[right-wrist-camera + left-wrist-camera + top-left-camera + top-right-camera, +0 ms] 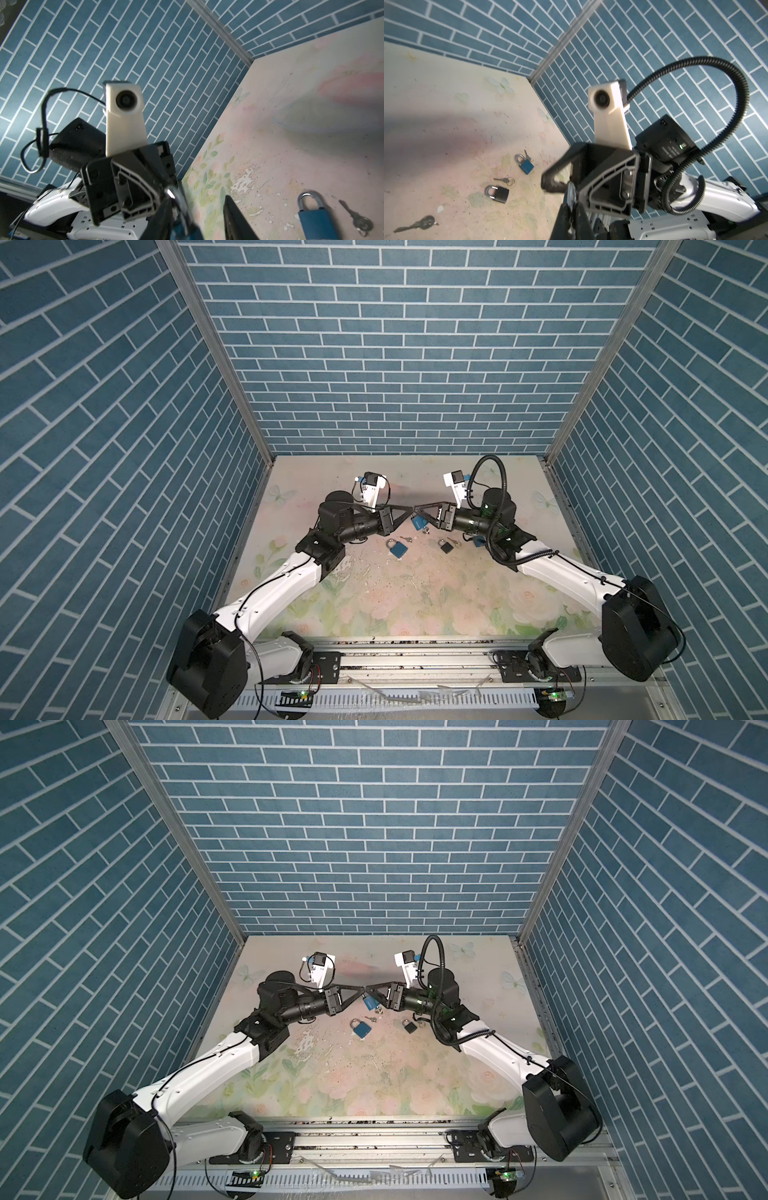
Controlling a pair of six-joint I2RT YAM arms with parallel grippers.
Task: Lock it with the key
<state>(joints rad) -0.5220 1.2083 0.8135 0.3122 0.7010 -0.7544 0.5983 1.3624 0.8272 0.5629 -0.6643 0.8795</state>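
A blue padlock (419, 523) hangs above the middle of the table in both top views. A small silver key (424, 531) sticks out of its lower end. My left gripper (412, 512) is shut on its silver shackle (571, 192), pinched between the two dark fingers in the left wrist view. My right gripper (419, 514) meets it from the opposite side. In the right wrist view the right gripper (198, 199) is open, its jaws well apart. The shackle (176, 197) and blue body (187, 230) lie against one finger (164, 216), and the other finger (234, 218) stands clear.
On the floral table (374, 605) lie another blue padlock (397, 549) with a loose key (405, 539), and a black padlock (446, 546) with a ringed key (456, 544). A further blue padlock (526, 166) lies under the right arm. Brick-patterned walls close in three sides.
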